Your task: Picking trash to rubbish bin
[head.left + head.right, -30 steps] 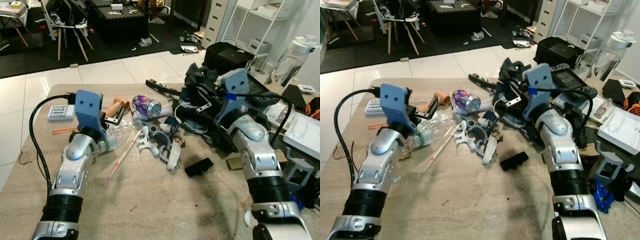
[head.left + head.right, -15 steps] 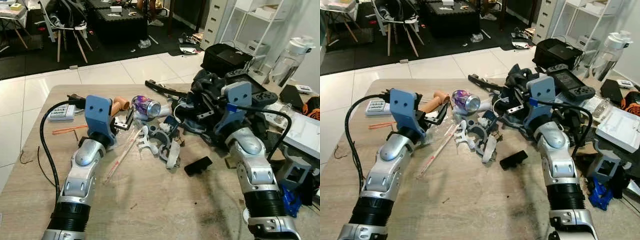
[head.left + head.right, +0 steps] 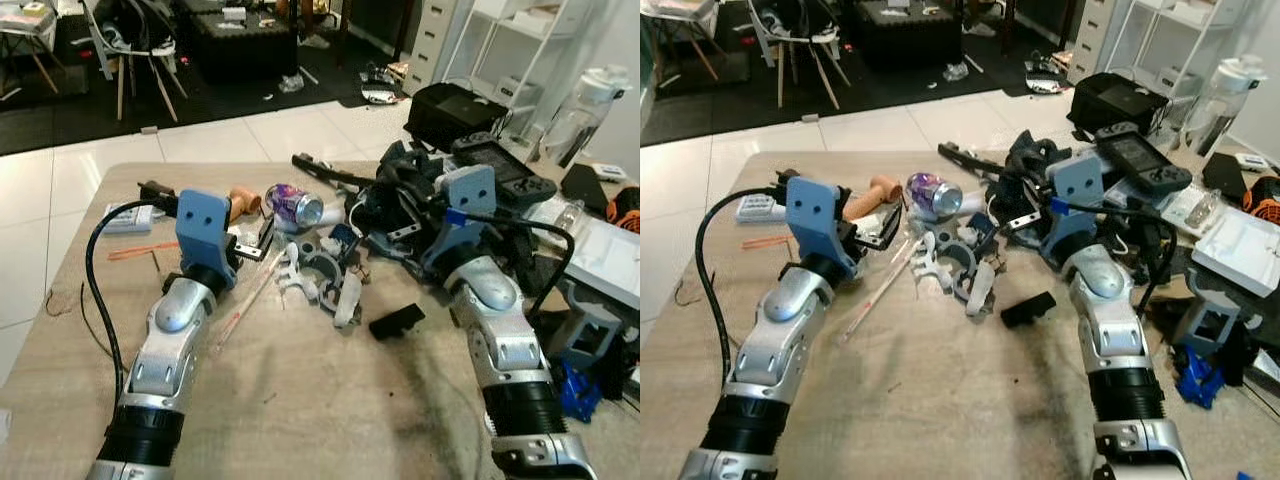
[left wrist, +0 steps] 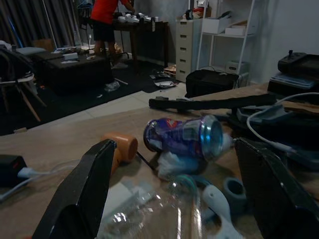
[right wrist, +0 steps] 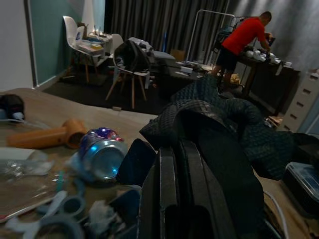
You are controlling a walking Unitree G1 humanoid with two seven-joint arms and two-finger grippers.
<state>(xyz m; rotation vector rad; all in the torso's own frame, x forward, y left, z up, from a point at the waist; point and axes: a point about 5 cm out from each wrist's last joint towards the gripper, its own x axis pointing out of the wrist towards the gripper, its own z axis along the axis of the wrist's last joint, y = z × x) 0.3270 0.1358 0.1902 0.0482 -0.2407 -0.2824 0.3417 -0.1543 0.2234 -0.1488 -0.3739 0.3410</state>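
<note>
- The left gripper (image 4: 169,194) stands wide open with nothing between its fingers (image 4: 79,194), low over the table (image 3: 330,400) near its far left part.
- Ahead of those fingers lies a clear plastic bottle (image 4: 159,209), on its side on the tabletop; contact with the fingers cannot be made out in the dim wrist view.
- Just past the bottle lies a purple drink can (image 3: 296,205) on its side, its open end toward the black clutter.
- An orange handle-shaped object (image 3: 241,201) lies beside the can, toward the table's far left edge.
- A heap of white and grey plastic parts (image 3: 320,280) sits at mid-table, near the can, with a thin pale stick (image 3: 248,298) slanting beside the left arm.
- The right gripper (image 5: 172,199) has its fingers pressed together, holding black fabric, and pokes toward a pile of black fabric and gear (image 3: 420,200) along the table's far right side.
- A small black block (image 3: 397,321) lies on the tabletop beside the right forearm.
- A person in a red shirt (image 5: 239,42) stands at a desk in the room's background.
</note>
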